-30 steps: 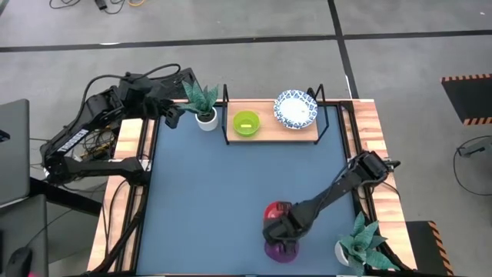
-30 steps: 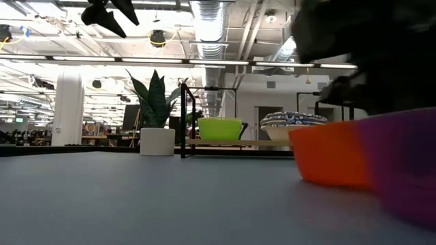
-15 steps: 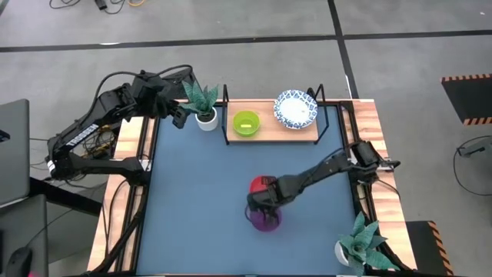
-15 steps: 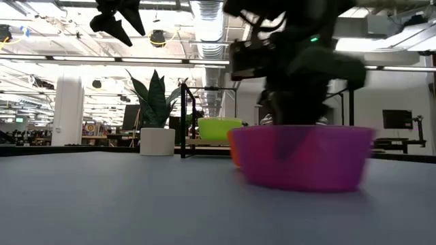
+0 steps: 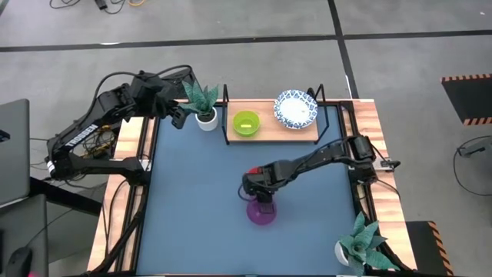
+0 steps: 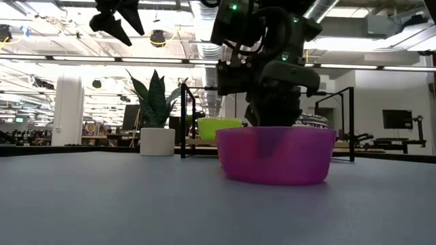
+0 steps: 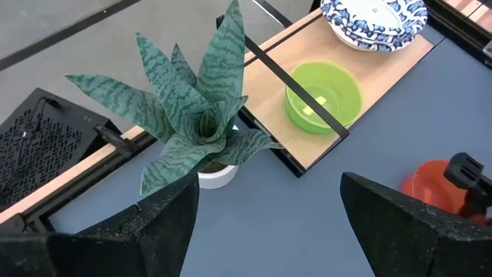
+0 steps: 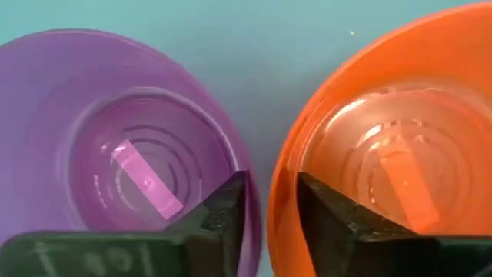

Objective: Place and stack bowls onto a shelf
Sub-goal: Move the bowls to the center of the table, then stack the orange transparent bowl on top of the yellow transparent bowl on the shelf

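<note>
My right gripper (image 5: 260, 195) hangs over the middle of the table, straddling two touching bowls: a purple bowl (image 5: 261, 214) on its near side and a red bowl (image 5: 251, 181) on its far side, mostly hidden under the gripper. Both bowls sit upright on the blue table. The wooden shelf (image 5: 265, 135) stands at the far edge and carries a green bowl (image 5: 246, 123) and a stack of white blue-rimmed bowls (image 5: 296, 109). No yellow bowl is in view. My left gripper (image 5: 175, 115) is open, high above the far-left corner beside a plant. My right gripper comes from above, pointing down. One finger (image 8: 223, 211) stands inside the purple bowl's rim (image 8: 240, 165) and the other finger (image 8: 327, 219) inside the red bowl's rim (image 8: 280, 173). The two neighbouring walls lie between the fingers. The purple bowl's base rests on the table (image 6: 276, 178).
A potted plant (image 5: 204, 104) stands left of the shelf, and another plant (image 5: 361, 242) fills the near-right corner. The shelf's black frame posts (image 5: 226, 115) rise at its ends. Blue tabletop (image 5: 192, 200) lies bare left of the bowls.
My right gripper has travelled from the near-right part of the table toward the left and far side. The purple and red bowls slid along the table with it, staying side by side and upright. My left arm shifted slightly toward the right.
</note>
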You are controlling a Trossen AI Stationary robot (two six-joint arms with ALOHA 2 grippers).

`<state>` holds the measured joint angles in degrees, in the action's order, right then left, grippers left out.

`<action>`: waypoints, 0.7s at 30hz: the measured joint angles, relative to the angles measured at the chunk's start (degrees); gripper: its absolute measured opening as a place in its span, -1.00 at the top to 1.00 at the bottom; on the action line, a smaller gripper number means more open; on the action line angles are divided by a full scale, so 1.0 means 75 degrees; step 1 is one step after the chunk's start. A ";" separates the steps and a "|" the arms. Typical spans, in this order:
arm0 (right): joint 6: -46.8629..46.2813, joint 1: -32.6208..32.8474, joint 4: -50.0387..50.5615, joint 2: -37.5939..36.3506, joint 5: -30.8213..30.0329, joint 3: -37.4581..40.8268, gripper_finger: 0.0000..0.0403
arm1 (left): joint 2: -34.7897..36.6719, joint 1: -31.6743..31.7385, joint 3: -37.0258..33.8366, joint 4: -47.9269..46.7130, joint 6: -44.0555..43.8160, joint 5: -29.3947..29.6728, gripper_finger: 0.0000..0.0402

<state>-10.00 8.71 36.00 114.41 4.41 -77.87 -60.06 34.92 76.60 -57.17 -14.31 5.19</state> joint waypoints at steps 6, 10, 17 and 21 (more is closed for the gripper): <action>0.0295 -0.0186 0.0332 0.0003 0.0003 -0.0506 0.05 | 0.0057 0.0000 0.0000 -0.0070 -0.0018 -0.0005 -0.50; 0.0552 -0.0287 0.0918 -0.0035 -0.0001 -0.1053 0.03 | 0.0079 0.0000 0.0000 -0.0055 -0.0052 -0.0034 -0.50; 0.0936 -0.0583 0.1364 -0.0736 -0.0583 -0.1260 0.07 | 0.0079 0.0000 0.0000 -0.0050 -0.0178 -0.0023 -0.50; 0.1229 -0.1034 0.1482 -0.1205 -0.1351 -0.1163 0.07 | 0.0079 0.0000 0.0000 -0.0050 -0.0181 -0.0015 -0.50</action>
<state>-0.79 0.96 47.11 105.37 -5.72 -86.59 -59.46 34.92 76.60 -57.54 -15.66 5.08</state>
